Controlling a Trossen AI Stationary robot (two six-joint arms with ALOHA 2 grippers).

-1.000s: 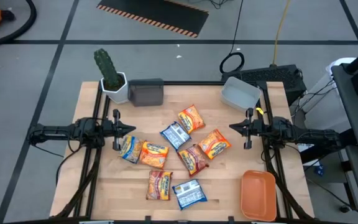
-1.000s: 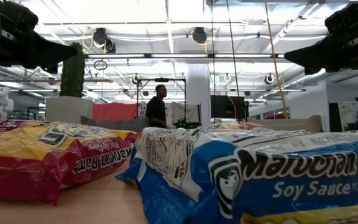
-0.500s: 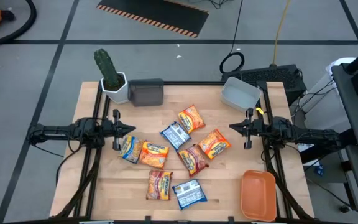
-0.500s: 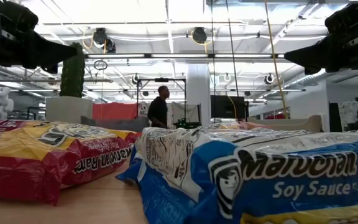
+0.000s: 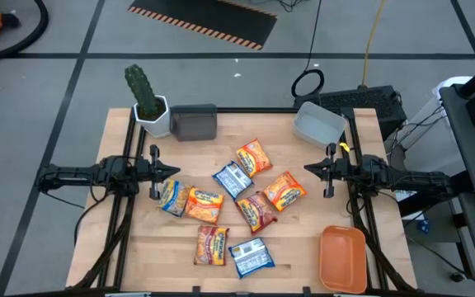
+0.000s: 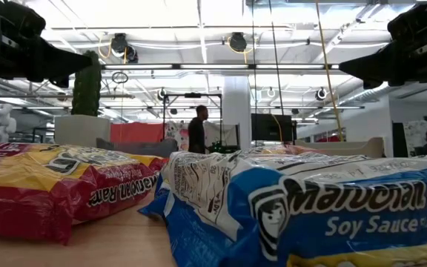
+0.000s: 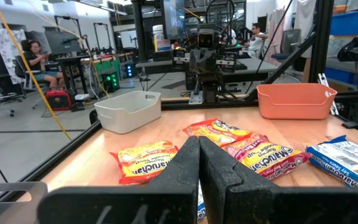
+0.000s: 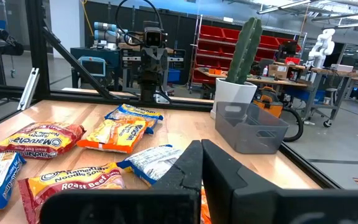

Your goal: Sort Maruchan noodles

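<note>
Comparing this moment with the views of a second earlier: nothing on the table has moved. Both arms and every packet lie as they did; only a person [image 6: 197, 127] in the room behind has walked a little to the right in the low view. Judgement: sorting has not begun.

Item, left gripper [image 5: 174, 171]: at the left-centre of the overhead frame, pointing inward over the table edge. Fingers pressed together, holding nothing, as its wrist view shows.

Item, right gripper [image 5: 308, 168]: at the right-centre, pointing inward, mirror to the other. Fingers likewise pressed together, holding nothing.

Item, Maruchan noodles [image 5: 236, 206]: eight packets counted from above, loose in the middle of the frame between the two grippers.
- blue-and-yellow packet [image 5: 171, 197], leftmost, just below the left gripper's tip and nearest to it, not touched;
- orange-yellow packet [image 5: 205, 204] beside it, edges meeting;
- blue-and-white packet [image 5: 232, 179] at centre;
- orange packet [image 5: 254, 157] above and right of it, overlapping its corner;
- orange packet [image 5: 285, 190] nearest the right gripper, below and left of its tip, apart from it;
- dark red packet [image 5: 256, 210] touching that one;
- red-and-yellow packet [image 5: 212, 245] and blue-and-white packet [image 5: 251, 256], lower centre, well apart from both grippers.

Item, receptacles: grey bin [image 5: 195, 123] upper left beside the potted cactus [image 5: 146, 99]; clear bin [image 5: 317, 124] upper right; orange tray [image 5: 343, 257] lower right. No packets seen in any of them.
</note>
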